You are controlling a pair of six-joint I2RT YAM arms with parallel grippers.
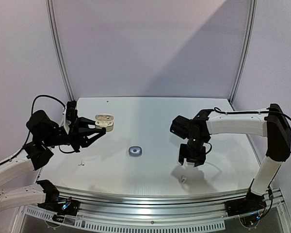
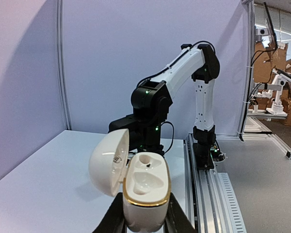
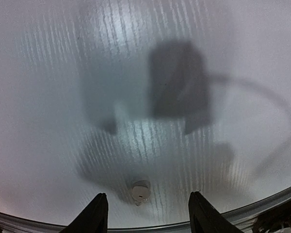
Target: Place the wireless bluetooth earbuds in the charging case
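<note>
Top view, near to far: white earbud (image 1: 183,179) lies on the table (image 1: 150,121) near the front edge, at 4 o'clock from the small grey oval case (image 1: 135,151). The right gripper (image 1: 190,164) hovers just above it, jaws apart, gripping nothing. In the wrist view the bud sits between the two fingers (image 3: 94,216), touching neither. Then a second white earbud (image 1: 80,164) on the table at 8 o'clock from the grey case (tiny, shape unclear). At 10 o'clock the left gripper (image 1: 101,129) is clamped on the white charging case (image 2: 145,189), held off the table. The case has its lid (image 2: 109,162) hinged open, a gold rim and two wells exposed. To the right of it, the right arm (image 2: 184,68).
</note>
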